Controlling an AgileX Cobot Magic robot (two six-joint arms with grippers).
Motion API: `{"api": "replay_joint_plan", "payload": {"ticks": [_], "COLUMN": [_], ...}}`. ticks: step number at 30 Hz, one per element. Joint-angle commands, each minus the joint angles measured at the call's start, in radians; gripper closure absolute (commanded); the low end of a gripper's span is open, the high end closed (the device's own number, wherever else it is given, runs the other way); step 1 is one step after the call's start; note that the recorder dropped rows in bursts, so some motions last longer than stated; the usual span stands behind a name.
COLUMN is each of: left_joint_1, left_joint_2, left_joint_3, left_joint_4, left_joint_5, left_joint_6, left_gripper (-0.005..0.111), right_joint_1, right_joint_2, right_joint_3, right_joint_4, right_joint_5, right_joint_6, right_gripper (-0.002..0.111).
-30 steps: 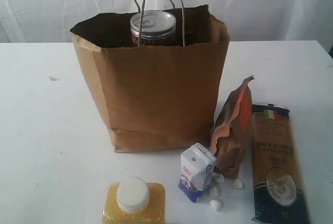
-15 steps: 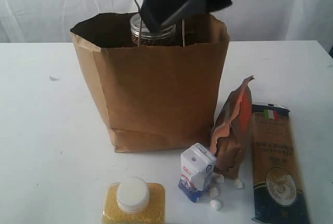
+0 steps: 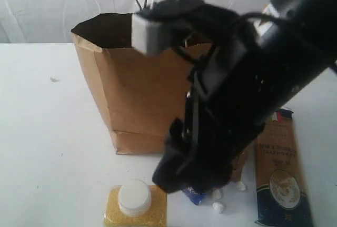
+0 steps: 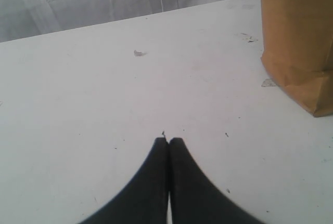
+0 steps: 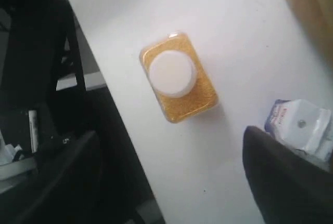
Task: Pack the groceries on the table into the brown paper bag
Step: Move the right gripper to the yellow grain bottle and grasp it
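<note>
The brown paper bag [image 3: 137, 95] stands open on the white table [image 3: 47, 132]; my right arm hides its right side and what is inside it. The groceries in front of it are a yellow white-capped bottle [image 3: 136, 206], a long spaghetti pack [image 3: 281, 174] and a white-blue carton, of which only a blue corner [image 3: 195, 196] shows. My right gripper [image 3: 181, 171] hangs open over the bottle [image 5: 177, 78] and carton [image 5: 302, 125], nothing between its fingers. My left gripper [image 4: 168, 140] is shut over bare table, left of the bag's corner [image 4: 299, 42].
Small white lumps [image 3: 217, 206] lie on the table by the carton. The table's front edge [image 5: 117, 130] runs close beside the bottle, with dark equipment below it. A white curtain [image 3: 52, 6] hangs behind the table.
My right arm has swung down from above the bag to the front of the table, over the bottle and carton. It now covers the jar in the bag and the pouch.
</note>
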Motion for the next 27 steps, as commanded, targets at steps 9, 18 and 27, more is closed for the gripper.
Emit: {"api": "replay_joint_plan", "payload": {"ticks": [9, 18, 27], "left_joint_1": [0.003, 0.003, 0.003], "left_joint_2": [-0.005, -0.005, -0.005], "left_joint_3": [0.004, 0.004, 0.004], "left_joint_4": [-0.001, -0.001, -0.001], "left_joint_5": [-0.003, -0.003, -0.003], "left_joint_6": [-0.001, -0.001, -0.001], "left_gripper": [0.107, 0.107, 0.107], "right_joint_1": [0.155, 0.165, 0.165], "right_joint_2": [0.180, 0.315, 0.405], "right_joint_3": [0.057, 0.057, 0.057], "right_joint_4": [0.007, -0.085, -0.083], "right_joint_5": [-0.157, -0.194, -0.213], "right_joint_6": [-0.196, -0.266, -0.262], "right_gripper": [0.031, 0.031, 0.060]}}
